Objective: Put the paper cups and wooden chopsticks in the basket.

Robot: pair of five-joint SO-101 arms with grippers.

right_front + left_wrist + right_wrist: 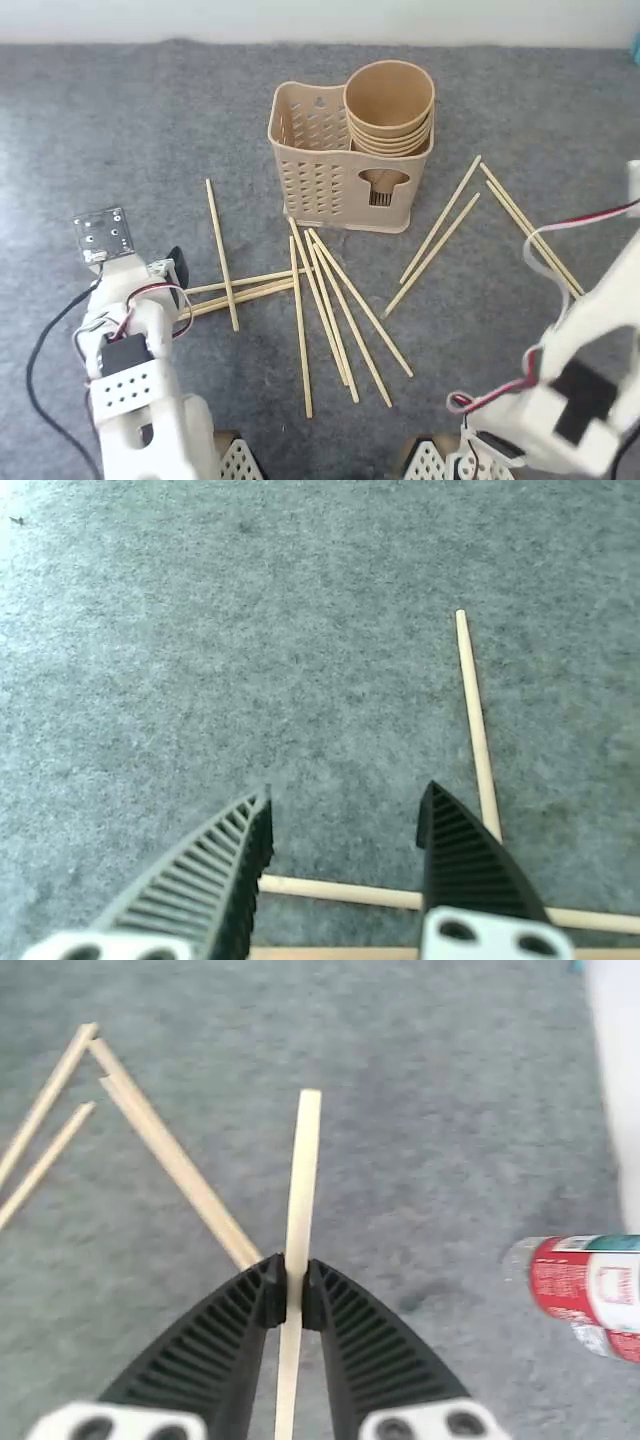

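A beige slotted basket (318,180) stands at the back centre, with a stack of paper cups (390,100) in its right compartment. Wooden chopsticks lie loose on the grey carpet: several in front of the basket (335,310), two to its right (440,235), a pair farther right (530,235). My left gripper (347,805) hangs open just above the carpet, over a chopstick (340,890) that runs across under its tips; another chopstick (476,720) lies beside it. In the high view the left gripper (178,275) is at the front left. My right gripper (292,1270) is shut on one chopstick (302,1170), held off the carpet.
A red and white can (585,1290) lies on the carpet close to the right gripper. A pair of chopsticks (170,1160) and two single ones (45,1160) lie beyond the held one. One more chopstick (222,255) lies left of the basket. Both arm bases stand at the front edge.
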